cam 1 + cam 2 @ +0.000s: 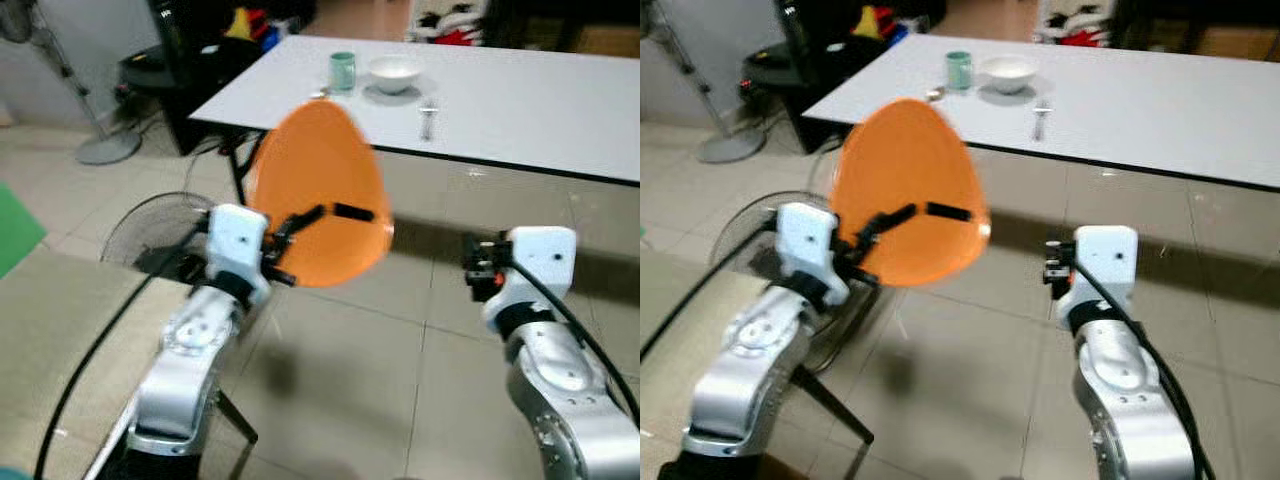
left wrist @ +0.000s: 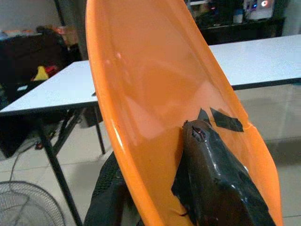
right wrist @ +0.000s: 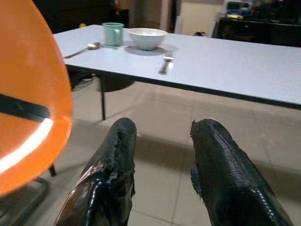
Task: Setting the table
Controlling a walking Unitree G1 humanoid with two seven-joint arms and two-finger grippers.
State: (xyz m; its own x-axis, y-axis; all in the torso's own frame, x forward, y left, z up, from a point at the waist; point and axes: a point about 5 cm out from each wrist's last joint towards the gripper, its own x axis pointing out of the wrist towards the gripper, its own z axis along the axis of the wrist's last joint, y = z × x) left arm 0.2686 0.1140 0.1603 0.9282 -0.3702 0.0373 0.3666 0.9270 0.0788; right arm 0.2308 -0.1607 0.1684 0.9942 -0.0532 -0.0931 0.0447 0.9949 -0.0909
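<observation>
Ahead stood the white table [image 1: 520, 100], well apart. Left gripper [image 1: 330, 213] pinched a tilted orange plastic plate [image 1: 320, 190] by its rim, midair; right gripper [image 3: 162, 162] gaped empty. Honestly, that edge grip could slip while walking.

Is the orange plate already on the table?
No, the left hand holds the orange plate up in the air, short of the white table.
</observation>
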